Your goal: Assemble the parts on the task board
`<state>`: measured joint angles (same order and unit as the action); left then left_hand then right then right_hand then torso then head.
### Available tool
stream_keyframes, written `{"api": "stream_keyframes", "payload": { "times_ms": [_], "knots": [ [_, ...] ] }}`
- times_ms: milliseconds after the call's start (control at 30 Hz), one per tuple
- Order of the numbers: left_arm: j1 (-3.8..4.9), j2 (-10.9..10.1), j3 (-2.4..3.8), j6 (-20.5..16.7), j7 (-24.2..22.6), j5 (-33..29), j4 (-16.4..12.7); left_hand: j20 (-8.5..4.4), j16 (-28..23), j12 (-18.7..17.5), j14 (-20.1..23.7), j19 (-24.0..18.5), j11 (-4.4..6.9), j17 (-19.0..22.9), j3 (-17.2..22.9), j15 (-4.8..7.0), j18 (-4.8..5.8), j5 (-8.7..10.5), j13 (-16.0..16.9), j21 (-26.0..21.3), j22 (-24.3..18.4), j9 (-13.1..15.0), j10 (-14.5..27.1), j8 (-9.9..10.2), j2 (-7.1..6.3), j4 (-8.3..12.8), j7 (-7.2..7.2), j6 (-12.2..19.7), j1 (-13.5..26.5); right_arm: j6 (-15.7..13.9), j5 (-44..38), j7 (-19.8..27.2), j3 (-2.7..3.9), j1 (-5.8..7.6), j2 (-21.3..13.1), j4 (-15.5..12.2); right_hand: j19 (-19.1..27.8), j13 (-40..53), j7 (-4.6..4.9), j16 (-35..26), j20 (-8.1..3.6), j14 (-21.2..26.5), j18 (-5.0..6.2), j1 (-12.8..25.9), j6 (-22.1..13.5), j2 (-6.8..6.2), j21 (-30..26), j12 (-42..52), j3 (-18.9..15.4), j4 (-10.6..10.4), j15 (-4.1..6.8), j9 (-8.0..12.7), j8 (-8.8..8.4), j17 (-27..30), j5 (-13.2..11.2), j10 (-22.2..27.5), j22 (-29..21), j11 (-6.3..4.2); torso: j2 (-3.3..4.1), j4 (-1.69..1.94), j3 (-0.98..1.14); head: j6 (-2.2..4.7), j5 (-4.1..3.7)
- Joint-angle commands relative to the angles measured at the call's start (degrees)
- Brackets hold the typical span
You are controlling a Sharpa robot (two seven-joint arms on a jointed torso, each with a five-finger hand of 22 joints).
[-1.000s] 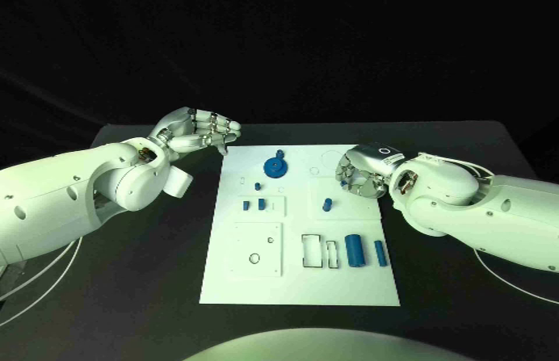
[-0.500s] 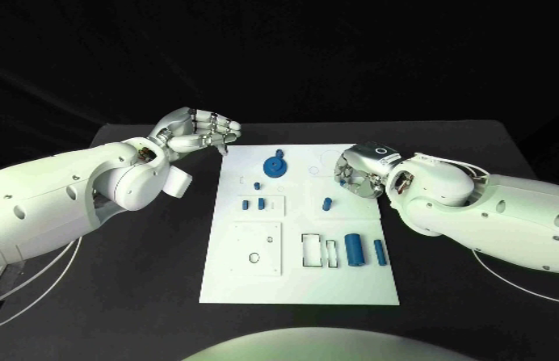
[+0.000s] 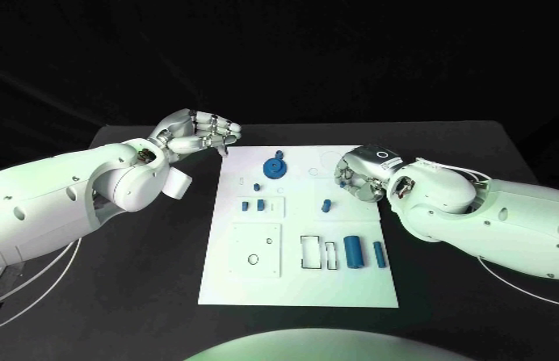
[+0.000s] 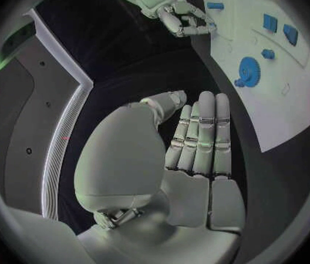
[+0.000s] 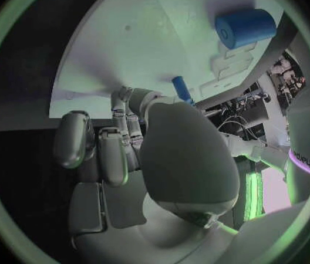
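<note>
The task board lies mid-table, its blue gear near the far edge. My right hand pinches a small blue peg over the board's right side. My left hand, fingers curled in on nothing, hovers off the far-left corner.

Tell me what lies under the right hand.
The right hand hovers over the far right part of the white task board. In the head view, a small blue part shows at its fingertips. Whatever else lies beneath the hand is covered.
</note>
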<state>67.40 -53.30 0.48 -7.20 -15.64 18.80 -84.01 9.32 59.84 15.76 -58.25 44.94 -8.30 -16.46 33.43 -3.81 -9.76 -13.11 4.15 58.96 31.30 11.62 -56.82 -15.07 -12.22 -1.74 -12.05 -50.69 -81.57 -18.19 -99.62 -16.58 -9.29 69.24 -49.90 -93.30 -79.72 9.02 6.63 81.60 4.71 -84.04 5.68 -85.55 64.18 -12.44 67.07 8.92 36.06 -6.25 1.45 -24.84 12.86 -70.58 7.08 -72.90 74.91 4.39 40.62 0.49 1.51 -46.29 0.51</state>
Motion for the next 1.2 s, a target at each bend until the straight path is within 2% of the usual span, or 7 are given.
{"api": "stream_keyframes", "payload": {
  "times_ms": [33,200,367,567,733,1033,1200],
  "knots": [
    [0.03,0.2,0.06,1.5,0.0,-0.4,0.1,-0.11,-0.3,-0.1,-0.3,-0.1,-0.15,0.1,-0.5,0.04,-0.81,0.15,-0.1,-0.4,-0.1,0.0,0.5,0.3,0.09,0.1,-0.11,0.1,0.4,-1.1,-1.0,-0.6,0.06,0.16,-0.4,-0.8,-0.1,0.0,-0.03,0.2,-0.44,-2.4,-0.92,0.5,0.5,-0.05,0.3,-0.3,0.4,0.0,0.33,0.0,0.43,0.0,0.3,-2.2,6.3,-1.98,0.00,0.00,0.01,0.04,-0.06],
    [0.03,0.3,0.05,1.7,0.0,-0.4,0.4,-0.09,-0.4,-0.1,-0.2,-0.1,-0.18,0.1,-0.5,0.01,-0.80,0.15,-0.1,-0.4,-0.1,0.0,0.6,0.3,0.08,0.1,-0.14,0.2,0.4,-1.7,-0.9,-0.6,0.29,0.55,-1.1,-1.8,-0.1,0.0,-0.04,0.2,-0.45,-2.4,-0.93,0.7,0.5,-0.08,0.3,-0.3,0.4,0.1,0.34,-0.1,0.46,0.0,0.3,-2.3,6.3,-1.99,0.01,0.00,0.04,0.11,-0.06],
    [0.03,0.3,0.05,1.8,0.0,-0.4,0.5,-0.08,-0.4,-0.2,-0.2,-0.2,-0.21,0.1,-0.5,-0.01,-0.79,0.14,-0.1,-0.5,-0.2,-0.1,0.8,0.4,0.08,0.2,-0.15,0.2,0.4,-2.4,-0.7,-0.7,0.48,1.07,-1.9,-2.9,-0.1,0.1,-0.06,0.3,-0.45,-2.4,-0.96,0.8,0.5,-0.11,0.5,-0.3,0.5,0.1,0.35,-0.1,0.51,-0.1,0.3,-2.3,6.4,-2.00,0.04,0.02,-0.03,0.09,-0.11],
    [0.02,0.4,0.05,2.1,0.1,-0.4,0.6,-0.06,-0.5,-0.2,-0.2,-0.2,-0.24,0.1,-0.5,-0.03,-0.79,0.12,-0.2,-0.6,-0.2,-0.1,0.9,0.4,0.10,0.2,-0.18,0.3,0.4,-3.2,0.2,-0.9,0.68,1.64,-3.2,-5.4,-0.1,0.1,-0.06,0.3,-0.46,-2.4,-0.96,1.0,0.6,-0.15,0.5,-0.3,0.6,0.2,0.35,-0.2,0.54,-0.1,0.3,-2.4,6.4,-2.02,0.03,0.01,-0.07,0.09,-0.03],
    [0.02,0.4,0.05,2.3,0.2,-0.4,0.7,-0.05,-0.6,-0.2,-0.1,-0.2,-0.28,0.2,-0.5,-0.05,-0.79,0.09,-0.2,-0.6,-0.2,-0.1,1.1,0.4,0.11,0.3,-0.19,0.3,0.3,-3.6,0.7,-0.9,0.74,1.76,-3.4,-7.5,-0.2,0.1,-0.07,0.3,-0.46,-2.4,-0.98,1.1,0.6,-0.18,0.6,-0.4,0.6,0.3,0.36,-0.2,0.57,-0.1,0.3,-2.4,6.5,-2.03,0.05,0.03,-0.02,0.00,0.16],
    [0.01,0.7,0.04,2.9,0.2,-0.4,0.8,-0.04,-0.7,-0.3,-0.1,-0.2,-0.31,0.2,-0.6,-0.07,-0.79,0.07,-0.2,-0.6,-0.3,-0.1,1.3,0.5,0.12,0.4,-0.22,0.4,0.3,-3.7,2.0,-0.3,0.77,1.63,0.3,-9.9,-0.2,0.1,-0.06,0.3,-0.46,-2.5,-1.00,1.3,0.6,-0.17,0.7,-0.4,0.7,0.3,0.36,-0.3,0.59,-0.2,0.3,-2.4,6.5,-2.03,0.06,0.15,-0.06,-0.24,0.85],
    [0.01,0.8,0.04,3.1,0.2,-0.5,0.7,-0.03,-0.7,-0.3,-0.1,-0.2,-0.33,0.2,-0.6,-0.08,-0.79,0.06,-0.2,-0.7,-0.3,-0.1,1.4,0.5,0.12,0.4,-0.23,0.4,0.3,-3.3,2.9,0.3,0.76,0.96,3.4,-10.2,-0.2,0.2,-0.05,0.2,-0.47,-2.4,-0.99,1.3,0.5,-0.15,0.6,-0.4,0.8,0.4,0.37,-0.3,0.59,0.0,0.3,-2.4,6.5,-2.02,0.09,0.14,-0.16,-0.61,1.75]
  ]
}}
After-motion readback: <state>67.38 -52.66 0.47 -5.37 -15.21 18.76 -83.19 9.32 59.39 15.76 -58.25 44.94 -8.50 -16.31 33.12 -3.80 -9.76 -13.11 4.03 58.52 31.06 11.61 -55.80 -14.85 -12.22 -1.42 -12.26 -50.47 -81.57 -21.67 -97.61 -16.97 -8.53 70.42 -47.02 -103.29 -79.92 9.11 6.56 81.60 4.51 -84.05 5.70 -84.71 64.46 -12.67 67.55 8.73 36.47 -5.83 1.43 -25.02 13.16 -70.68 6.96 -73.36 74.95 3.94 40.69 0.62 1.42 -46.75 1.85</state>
